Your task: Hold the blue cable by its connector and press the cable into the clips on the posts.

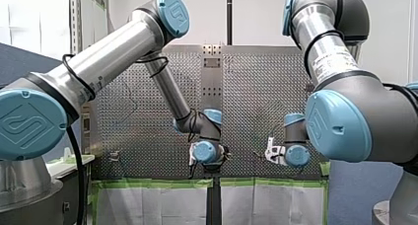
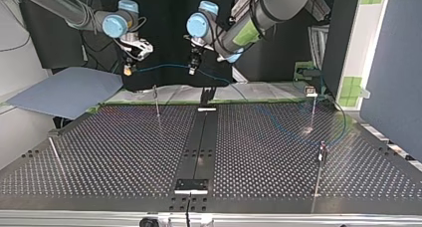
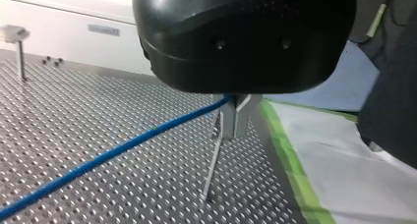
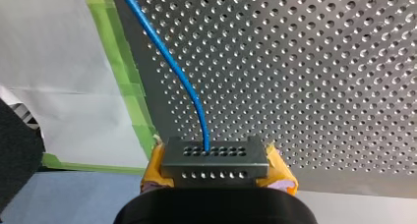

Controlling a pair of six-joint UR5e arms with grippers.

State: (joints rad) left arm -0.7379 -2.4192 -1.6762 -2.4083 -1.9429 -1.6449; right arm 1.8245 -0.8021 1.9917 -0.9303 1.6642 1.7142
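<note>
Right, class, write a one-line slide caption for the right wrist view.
My right gripper clamps the grey connector, blue cable arcing away over the perforated table.

Blue cable, gently curved, from grey perforated connector clamped in right gripper through left gripper.

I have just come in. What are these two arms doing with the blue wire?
My right gripper is shut on the grey connector at the end of the blue cable, with its yellow pads on either side. My left gripper is shut on the cable a little further along. The stretch between them hangs in the air above the far edge of the table, over a thin post, and is not yet pressed into that post's clip.
</note>
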